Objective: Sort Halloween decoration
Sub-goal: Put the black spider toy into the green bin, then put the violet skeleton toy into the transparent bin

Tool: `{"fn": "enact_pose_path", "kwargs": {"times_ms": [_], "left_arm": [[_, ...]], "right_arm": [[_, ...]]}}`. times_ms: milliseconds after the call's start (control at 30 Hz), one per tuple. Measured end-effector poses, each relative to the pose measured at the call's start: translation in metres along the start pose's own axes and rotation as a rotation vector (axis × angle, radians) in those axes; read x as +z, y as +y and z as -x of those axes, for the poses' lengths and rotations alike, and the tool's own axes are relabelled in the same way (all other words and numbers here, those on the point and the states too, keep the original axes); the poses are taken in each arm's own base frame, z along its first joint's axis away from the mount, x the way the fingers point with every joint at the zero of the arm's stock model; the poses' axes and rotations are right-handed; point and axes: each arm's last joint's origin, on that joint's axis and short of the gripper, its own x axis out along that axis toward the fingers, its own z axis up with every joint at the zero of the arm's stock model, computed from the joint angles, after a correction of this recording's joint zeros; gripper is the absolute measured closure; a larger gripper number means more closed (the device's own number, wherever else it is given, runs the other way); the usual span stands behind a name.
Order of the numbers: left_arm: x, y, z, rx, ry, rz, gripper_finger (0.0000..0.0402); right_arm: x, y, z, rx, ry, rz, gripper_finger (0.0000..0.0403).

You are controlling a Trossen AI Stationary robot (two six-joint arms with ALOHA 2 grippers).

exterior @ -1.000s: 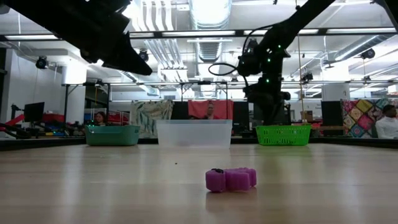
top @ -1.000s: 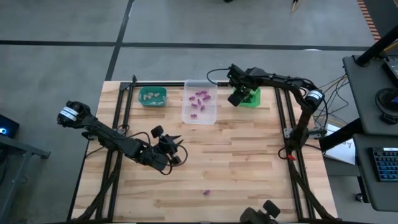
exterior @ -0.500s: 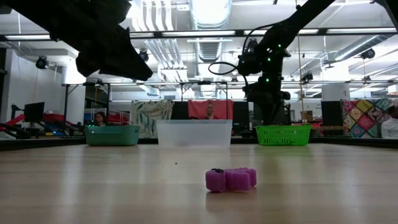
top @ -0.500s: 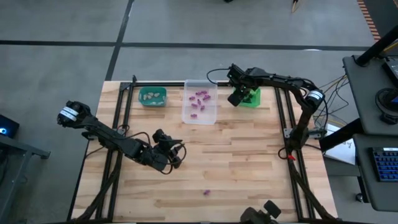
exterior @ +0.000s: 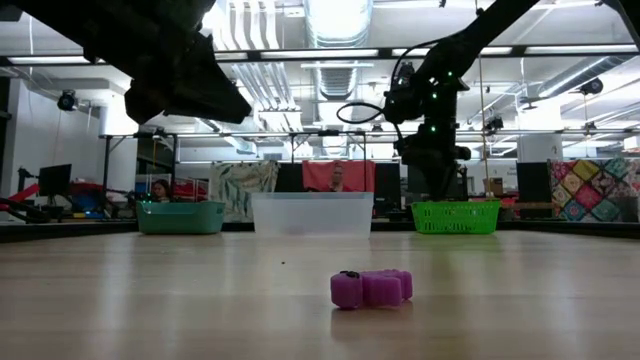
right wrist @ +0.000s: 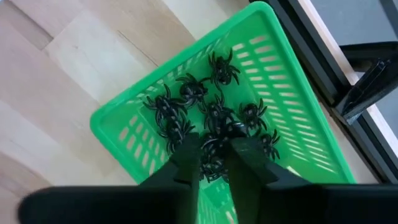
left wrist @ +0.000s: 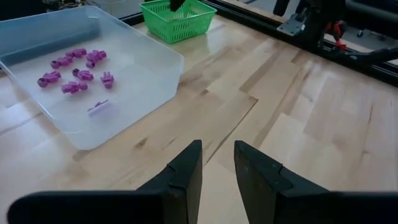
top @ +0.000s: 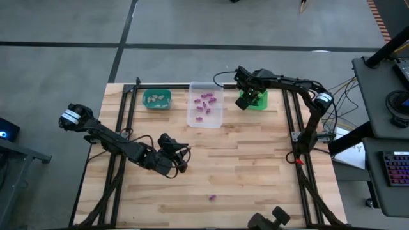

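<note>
We see one little purple trinket (top: pixel 212 197) left alone on the wooden table (top: pixel 255 172), well apart from our left gripper (left wrist: pixel 217 163), which hangs above the table with its fingers close together and nothing between them. Our right gripper (right wrist: pixel 212 155) hovers over the green bin (right wrist: pixel 292 93), right above the black spiders (right wrist: pixel 214 115), with a narrow gap between its fingers; we cannot tell if it holds one. More purple pieces (left wrist: pixel 78 71) lie in the clear bin (left wrist: pixel 155 56) ahead of our left gripper. We think the purple piece is very light and hard, so it may slide or pop away. It looks bumpy, so we should pinch it across its thin middle, softly.
</note>
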Motion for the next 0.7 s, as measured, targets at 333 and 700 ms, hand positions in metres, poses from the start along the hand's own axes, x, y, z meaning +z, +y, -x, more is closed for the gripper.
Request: {"fn": "enact_pose_path", "kwargs": {"times_ms": [333,700], "left_arm": [[0.000,0.000,0.000,0.005,-0.007,-0.025,0.0325],[0.000,0.000,0.000,0.010,-0.010,-0.026,0.0325]], "right_arm": [[0.000,0.000,0.001,-0.001,-0.002,0.009,0.0365],[-0.016,0.026,0.067,0.099,-0.124,-0.056,0.0354]]}}
